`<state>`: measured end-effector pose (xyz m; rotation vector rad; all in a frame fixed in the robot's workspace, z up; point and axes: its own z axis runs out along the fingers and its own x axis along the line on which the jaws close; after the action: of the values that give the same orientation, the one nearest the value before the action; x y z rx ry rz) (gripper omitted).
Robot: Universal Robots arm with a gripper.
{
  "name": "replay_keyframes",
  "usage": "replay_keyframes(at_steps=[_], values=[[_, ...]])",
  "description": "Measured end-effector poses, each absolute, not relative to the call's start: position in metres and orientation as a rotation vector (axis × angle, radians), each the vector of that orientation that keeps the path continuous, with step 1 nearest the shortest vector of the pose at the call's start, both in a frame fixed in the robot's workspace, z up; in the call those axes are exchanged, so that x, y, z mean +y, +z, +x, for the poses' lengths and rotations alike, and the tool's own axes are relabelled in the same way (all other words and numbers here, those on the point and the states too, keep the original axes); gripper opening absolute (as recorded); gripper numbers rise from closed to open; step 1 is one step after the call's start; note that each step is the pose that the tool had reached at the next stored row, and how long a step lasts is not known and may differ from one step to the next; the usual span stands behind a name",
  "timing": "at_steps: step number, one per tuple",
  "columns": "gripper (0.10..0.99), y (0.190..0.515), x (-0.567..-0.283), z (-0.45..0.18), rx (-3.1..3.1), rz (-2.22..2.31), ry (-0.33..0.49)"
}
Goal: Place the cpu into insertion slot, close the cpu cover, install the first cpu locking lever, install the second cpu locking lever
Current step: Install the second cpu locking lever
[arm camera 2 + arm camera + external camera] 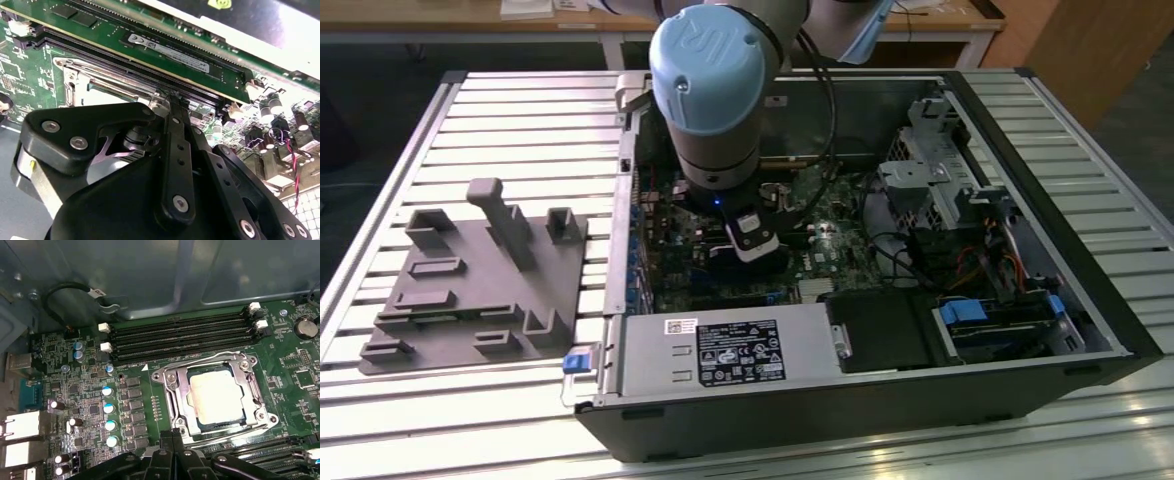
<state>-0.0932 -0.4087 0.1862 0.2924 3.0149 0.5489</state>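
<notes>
Cpu [216, 394] sits flat in the socket, cover [176, 390] closed down around it, chip showing through the window. Hand [172, 436] is right at the socket's near edge, fingers clenched together on nothing, tip at the frame's rim by the lever side.

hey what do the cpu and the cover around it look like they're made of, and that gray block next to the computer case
The cpu: likely metal, a dull pale matte top with little glare. The cpu cover: bare silvery metal, probably steel, with bright glints along its edges. The gray block: seemingly matte plastic, uniform gray with no shine, though the look leaves that open.
</notes>
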Motion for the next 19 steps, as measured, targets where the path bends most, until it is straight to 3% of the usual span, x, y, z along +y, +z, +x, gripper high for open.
replay_keyframes(at_steps=[19], values=[[0.106,0.203,-0.409,-0.093,3.015,0.292,0.545]])
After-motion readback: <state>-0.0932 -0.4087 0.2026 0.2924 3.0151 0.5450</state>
